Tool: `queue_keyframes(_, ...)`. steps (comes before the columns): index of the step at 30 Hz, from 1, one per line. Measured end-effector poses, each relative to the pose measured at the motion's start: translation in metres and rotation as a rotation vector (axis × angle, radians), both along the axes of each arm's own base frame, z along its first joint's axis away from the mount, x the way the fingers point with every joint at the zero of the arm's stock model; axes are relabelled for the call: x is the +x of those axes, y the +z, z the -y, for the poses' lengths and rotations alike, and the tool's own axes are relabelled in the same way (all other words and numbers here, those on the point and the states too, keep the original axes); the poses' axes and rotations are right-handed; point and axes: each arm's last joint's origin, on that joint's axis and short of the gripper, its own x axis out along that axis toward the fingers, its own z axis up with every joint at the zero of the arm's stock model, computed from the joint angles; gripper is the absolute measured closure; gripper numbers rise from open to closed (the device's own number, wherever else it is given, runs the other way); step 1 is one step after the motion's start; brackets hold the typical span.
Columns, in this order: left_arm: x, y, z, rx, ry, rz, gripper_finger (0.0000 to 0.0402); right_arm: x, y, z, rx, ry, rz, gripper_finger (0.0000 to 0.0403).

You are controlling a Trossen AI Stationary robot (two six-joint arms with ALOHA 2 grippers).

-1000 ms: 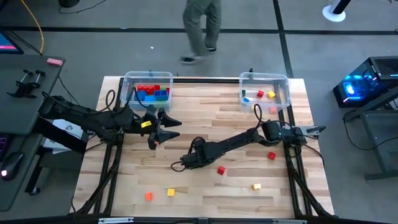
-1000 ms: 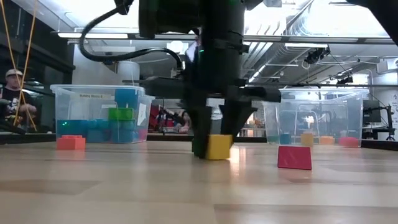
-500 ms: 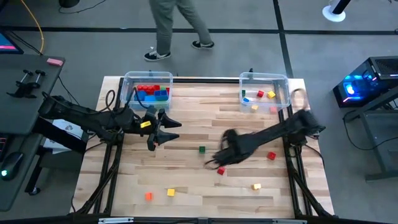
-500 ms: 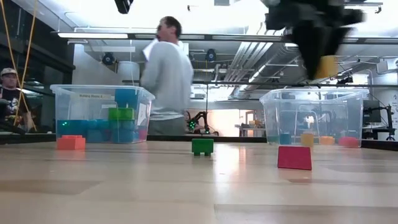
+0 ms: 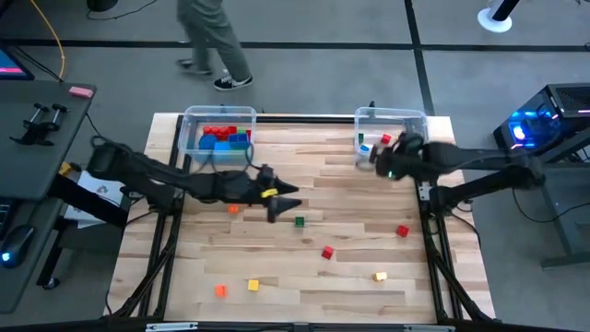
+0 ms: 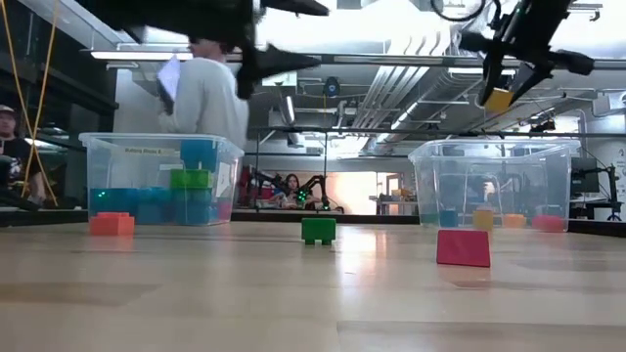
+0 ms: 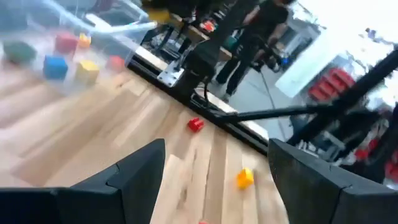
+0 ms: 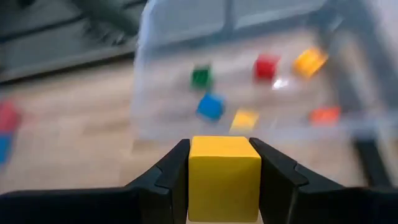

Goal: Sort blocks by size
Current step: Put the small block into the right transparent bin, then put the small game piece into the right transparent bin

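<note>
Two bins at the far edge of the counter (image 5: 304,277), two arms at work between them. Leftmost, the left bin (image 5: 191,129) already holds the larger red, blue and green blocks (image 5: 225,137); just in front of it a small orange cube (image 5: 233,209) lies beside the left arm. The left end effector (image 5: 281,201) hangs above mid-counter with fingers spread wide and nothing between them, near the green block (image 5: 299,221) (its likely next target, I judge). Risk there: a descent slightly off line would nudge the green block away rather than straddle it. Loose pieces remain along the near side: orange and yellow at the left front (image 5: 253,285), a red cube (image 5: 327,251) in the middle, another yellow (image 5: 380,276) and red (image 5: 402,231) toward the right. Rightmost, the right end effector (image 8: 224,163) is clamped on a yellow cube (image 8: 224,177), held high at the near wall of the right bin (image 5: 420,118), where small cubes already lie. Main hazard: from the overhead view it sits at the rim, not clearly over the opening, so an early release could bounce the cube off the wall back onto the counter. A drop from that height could also make it hop out.
</note>
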Motion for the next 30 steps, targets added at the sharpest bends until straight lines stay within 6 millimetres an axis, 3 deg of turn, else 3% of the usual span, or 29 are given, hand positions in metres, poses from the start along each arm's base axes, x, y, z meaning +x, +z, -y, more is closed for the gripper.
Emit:
queue_keyframes(5, 0.021, -0.015, -0.002, -0.092, 0.014, 0.091, 0.0133, -0.017, 0.003, 0.045, -0.032, -0.122, -0.120, 0.0274)
queue_keyframes(8, 0.025, -0.018, -0.001, -0.128, 0.016, 0.125, 0.0133, -0.021, 0.002, 0.068, -0.004, -0.100, -0.186, 0.0272)
queue_keyframes(10, 0.025, -0.017, -0.001, -0.143, 0.018, 0.134, 0.0133, -0.022, 0.002, 0.082, 0.014, -0.046, -0.210, 0.0235)
queue_keyframes(15, 0.025, -0.014, -0.002, -0.147, 0.029, 0.160, 0.0133, -0.027, 0.002, 0.109, 0.045, 0.065, -0.196, 0.0101)
queue_keyframes(18, 0.025, -0.012, -0.002, -0.148, 0.041, 0.181, 0.0133, -0.031, 0.005, 0.118, 0.041, 0.100, -0.145, 0.0058)
queue_keyframes(20, 0.025, -0.012, -0.003, -0.148, 0.051, 0.190, 0.0133, -0.029, 0.013, 0.119, 0.004, 0.207, -0.071, 0.0052)
queue_keyframes(24, 0.023, -0.005, -0.009, -0.151, 0.068, 0.229, 0.0133, -0.009, 0.033, 0.101, -0.091, 0.600, 0.156, 0.0061)
queue_keyframes(26, 0.021, 0.002, -0.015, -0.152, 0.084, 0.253, 0.0133, 0.005, 0.035, 0.085, -0.087, 0.779, 0.214, 0.0068)
queue_keyframes(30, 0.010, 0.025, -0.028, -0.130, 0.115, 0.335, 0.0133, 0.039, 0.021, 0.039, 0.000, 1.105, 0.148, 0.0078)
